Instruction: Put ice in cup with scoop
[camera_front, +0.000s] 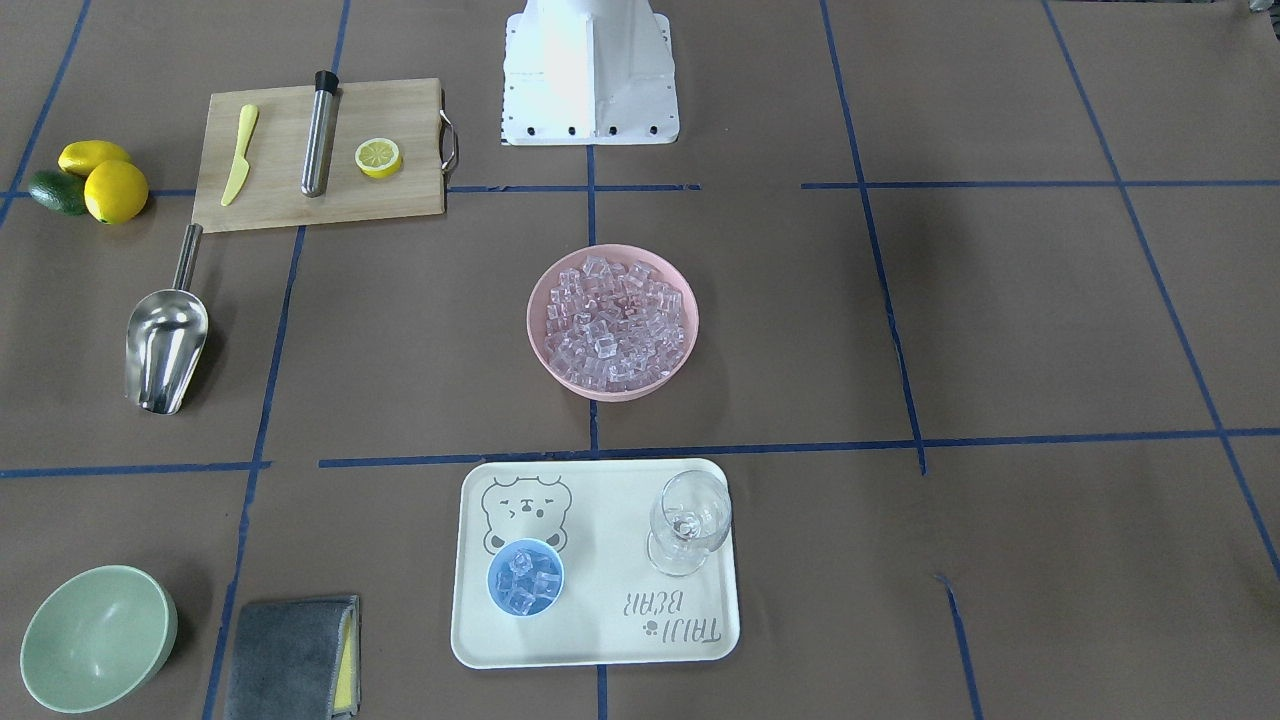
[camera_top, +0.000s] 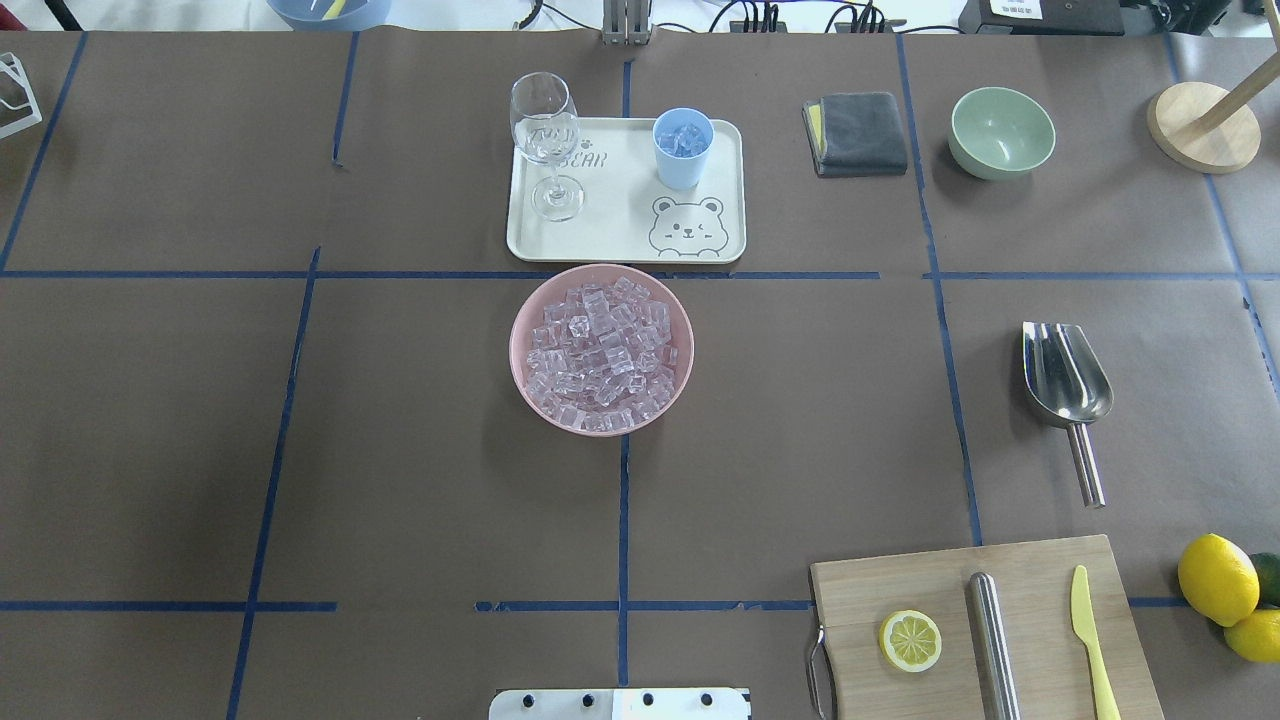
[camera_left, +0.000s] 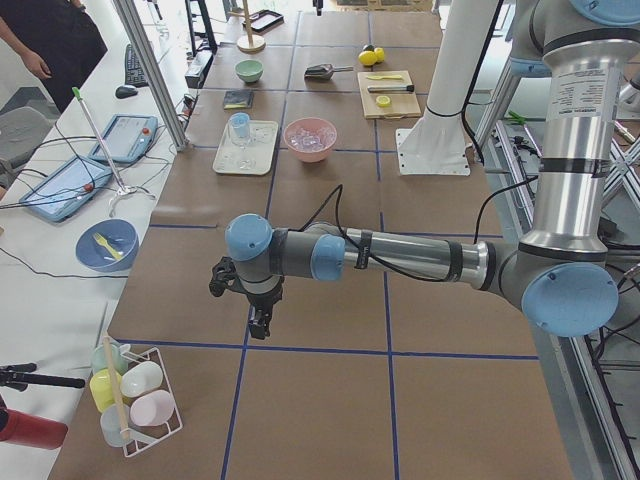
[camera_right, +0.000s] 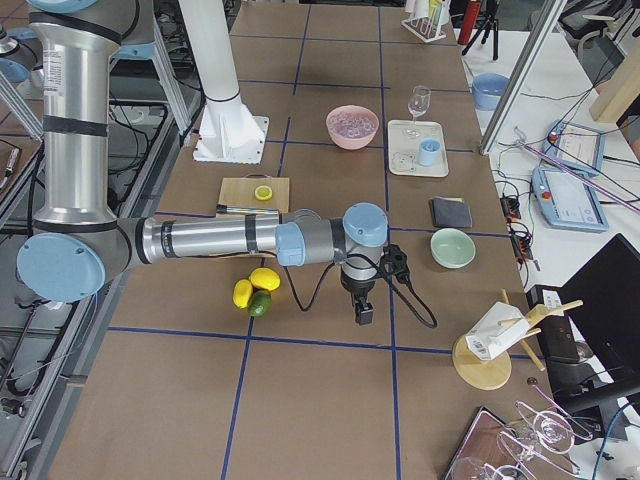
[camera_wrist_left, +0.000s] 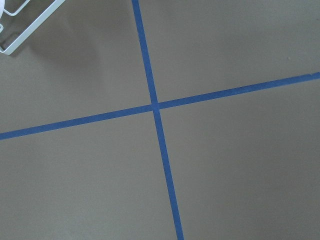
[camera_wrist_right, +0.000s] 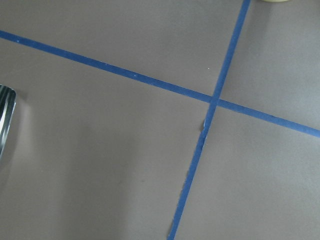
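We cannot tell whether our left gripper (camera_left: 260, 322) or right gripper (camera_right: 362, 312) is open; each hangs above the brown table's (camera_front: 900, 300) blue tape (camera_wrist_left: 156, 106) crossings, a white bench (camera_left: 50, 270) alongside.

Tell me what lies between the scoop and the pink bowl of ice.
No object. The overhead view shows only bare brown table covering between the scoop and the pink bowl, crossed by one blue tape line.
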